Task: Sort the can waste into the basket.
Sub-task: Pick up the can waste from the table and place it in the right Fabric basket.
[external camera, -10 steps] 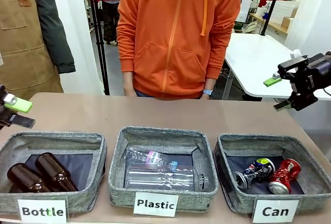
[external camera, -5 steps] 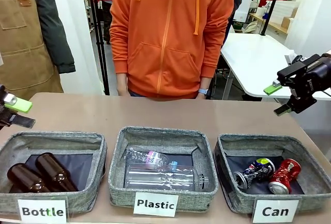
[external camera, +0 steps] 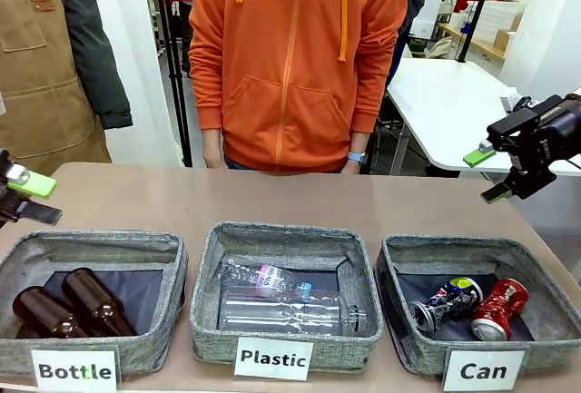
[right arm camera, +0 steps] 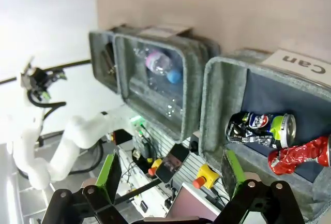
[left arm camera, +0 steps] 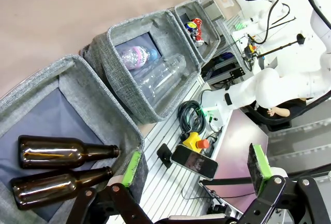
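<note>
Both crushed cans, the red can (external camera: pixel 498 309) and the printed can (external camera: pixel 446 303), lie in the Can basket (external camera: pixel 399 266) side by side near its middle; light, probably sharp-creased, best pinched across flattened middles. The left gripper (left arm camera: pixel 195 170) and right gripper (external camera: pixel 487 171) gape wide, empty.

One fixed view and two wrist views are set over the same row of bins.

The surface (external camera: pixel 272 198) is seen from the robot's side, facing the person across it. Both wrist views are rolled and look down from above its ends; the Can basket (external camera: pixel 399 320) (left arm camera: pixel 178 14) (right arm camera: pixel 217 105) is shared by all three.
</note>
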Controlling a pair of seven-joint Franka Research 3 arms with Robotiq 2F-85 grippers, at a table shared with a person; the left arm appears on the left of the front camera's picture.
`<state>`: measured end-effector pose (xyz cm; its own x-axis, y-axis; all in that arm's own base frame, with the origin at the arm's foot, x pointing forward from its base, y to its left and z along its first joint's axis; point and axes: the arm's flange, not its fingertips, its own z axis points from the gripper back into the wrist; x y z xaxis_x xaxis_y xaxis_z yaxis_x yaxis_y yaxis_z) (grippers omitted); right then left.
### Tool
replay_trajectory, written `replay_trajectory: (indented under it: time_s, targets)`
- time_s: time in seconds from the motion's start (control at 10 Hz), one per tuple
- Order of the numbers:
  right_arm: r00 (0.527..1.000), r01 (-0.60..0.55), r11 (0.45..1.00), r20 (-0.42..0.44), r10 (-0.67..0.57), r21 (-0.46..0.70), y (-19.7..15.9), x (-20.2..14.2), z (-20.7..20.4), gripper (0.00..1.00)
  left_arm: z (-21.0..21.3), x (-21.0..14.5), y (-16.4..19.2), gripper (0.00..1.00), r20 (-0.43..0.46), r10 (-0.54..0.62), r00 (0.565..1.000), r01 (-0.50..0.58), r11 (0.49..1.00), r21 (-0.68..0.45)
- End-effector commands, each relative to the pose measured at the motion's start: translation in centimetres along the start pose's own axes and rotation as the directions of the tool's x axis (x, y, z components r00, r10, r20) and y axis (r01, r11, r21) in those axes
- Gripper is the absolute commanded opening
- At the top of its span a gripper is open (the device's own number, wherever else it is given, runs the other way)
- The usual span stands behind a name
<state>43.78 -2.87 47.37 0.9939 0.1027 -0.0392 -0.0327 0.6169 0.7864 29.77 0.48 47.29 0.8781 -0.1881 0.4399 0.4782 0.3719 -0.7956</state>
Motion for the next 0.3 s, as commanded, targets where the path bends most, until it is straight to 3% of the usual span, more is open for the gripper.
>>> replay_trajectory:
  time_s: [0.0,0.2]
  targets:
    - [1.0,-0.016,1.0,-0.005,0.016,-0.003,0.11,-0.07,0.52,1.0,0.1,-0.21,-0.16,1.0,-0.001,0.006,1.0,-0.006,1.0,-0.008]
    - [1.0,-0.016,1.0,-0.005,0.016,-0.003,0.11,-0.07,0.52,1.0,0.1,-0.21,-0.16,1.0,-0.001,0.006,1.0,-0.006,1.0,-0.008]
